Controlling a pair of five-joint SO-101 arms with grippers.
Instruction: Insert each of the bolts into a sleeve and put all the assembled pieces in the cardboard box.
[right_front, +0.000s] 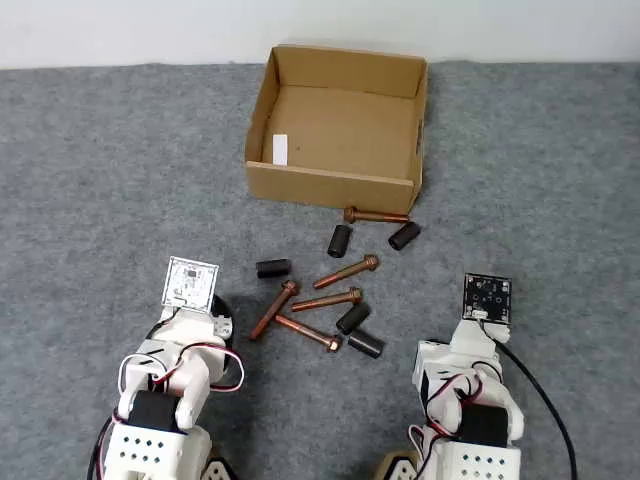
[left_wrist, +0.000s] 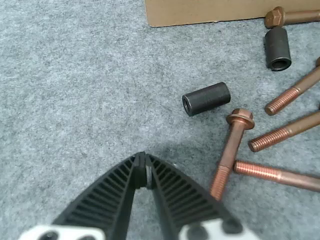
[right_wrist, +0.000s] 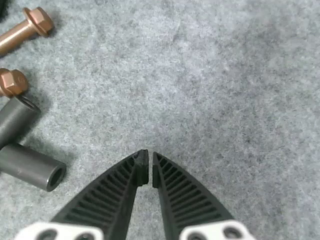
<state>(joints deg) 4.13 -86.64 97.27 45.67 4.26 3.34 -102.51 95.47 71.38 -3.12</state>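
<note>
Left tool (left_wrist: 144, 162): clenched, tips pressed together with nothing between them, low over the grey table (right_front: 90, 200) at the near edge of the scattered parts.
Right tool (right_wrist: 148, 160): also clenched on nothing, tips all but touching, over the table at the other side of the pile.
Bolts (right_front: 327, 299): five copper-coloured ones lie loose between the arms and the box. One lies alone, close along the box's front wall.
Sleeves (right_front: 353, 318): five black ones lie on their sides among the bolts, and none has a bolt in it.
Cardboard box (right_front: 330, 187): open-topped, beyond the pile, with no assembled piece inside.
Near the left tool: a lone sleeve (left_wrist: 206, 98), with the nearest bolt (left_wrist: 230, 150) just beside it, head towards the sleeve.
Near the right tool: a pair of sleeves (right_wrist: 30, 167) close together, with two bolt heads beyond them.
Step in hand: the very start, as I read it; nothing is joined and nothing is boxed.
Next move: I would expect both tools to open, one taking a bolt by its shank and the other a sleeve. The threaded end must then line up squarely with the bore, or it will catch on the rim.
</note>
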